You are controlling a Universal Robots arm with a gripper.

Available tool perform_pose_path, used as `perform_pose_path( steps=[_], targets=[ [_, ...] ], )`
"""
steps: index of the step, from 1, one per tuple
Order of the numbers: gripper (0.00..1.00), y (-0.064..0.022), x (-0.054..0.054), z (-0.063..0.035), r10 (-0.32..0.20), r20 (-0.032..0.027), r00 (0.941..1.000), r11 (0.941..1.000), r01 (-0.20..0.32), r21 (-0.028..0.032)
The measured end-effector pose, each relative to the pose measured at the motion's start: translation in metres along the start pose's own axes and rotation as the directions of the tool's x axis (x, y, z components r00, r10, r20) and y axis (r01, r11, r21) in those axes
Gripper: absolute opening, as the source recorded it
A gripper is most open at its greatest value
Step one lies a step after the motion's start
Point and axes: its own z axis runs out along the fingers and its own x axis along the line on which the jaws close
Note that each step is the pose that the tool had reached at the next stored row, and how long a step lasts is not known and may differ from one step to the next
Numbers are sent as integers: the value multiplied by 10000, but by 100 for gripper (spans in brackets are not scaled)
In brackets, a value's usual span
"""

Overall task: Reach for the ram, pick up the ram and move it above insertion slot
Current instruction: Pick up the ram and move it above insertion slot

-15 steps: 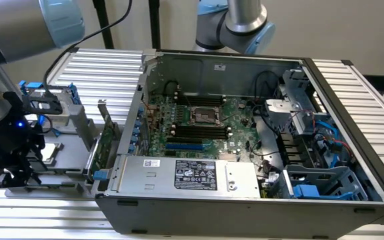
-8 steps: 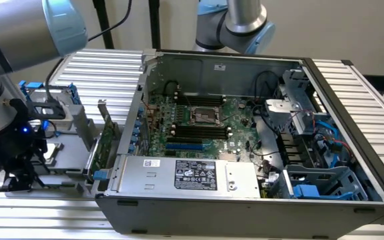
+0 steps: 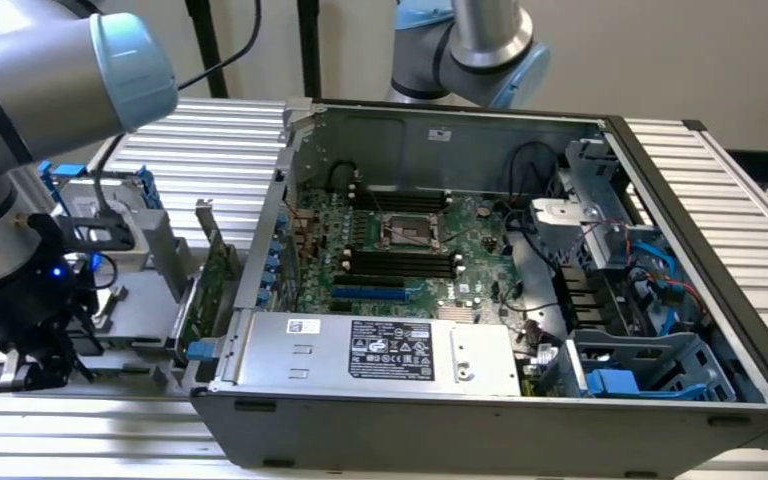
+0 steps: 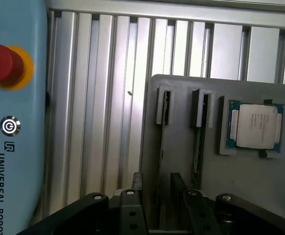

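**Claw** [image 4: 157,192]: open. Its two dark fingers [image 4: 177,188] stand apart over one end of the grey fixture tray [image 4: 179,147], with a clear gap between them and nothing clamped.

**The ram** [image 4: 161,156]: stands on edge in a narrow slot of the fixture tray and shows as a thin dark line. That line runs into the gap between the fingers. Whether either finger touches it cannot be determined.

**Second stick** [image 4: 199,147]: a dark green edge in the tray's neighbouring slot, parallel to the ram.

**Processor chip** [image 4: 255,126]: lies flat in a recess of the tray, beyond the second stick from the ram.

**Tabletop** [image 4: 98,98]: ribbed aluminium, and it carries the tray.

**Teach pendant** [image 4: 15,147]: blue, with a red stop button [image 4: 0,62]. It is off the tray on the ram's side, with bare tabletop between.

**Open computer case** [image 3: 491,420]: stands just beside the tray, on the exterior view's right of it.
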Motion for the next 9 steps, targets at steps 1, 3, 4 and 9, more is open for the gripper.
perform_pose_path(
  steps=[1, 3, 4, 9],
  targets=[
    [36, 1, 0, 18, 26, 1, 10000, 10000, -26, 0],
    [36, 0, -3, 54, 157, 5, 9999, 9999, -157, 0],
    [36, -1, -5, 73, 244, 9, 9997, 9997, -244, 1],
    [36, 3, -11, 150, 535, 25, 9986, 9986, -535, -1]
  ],
)
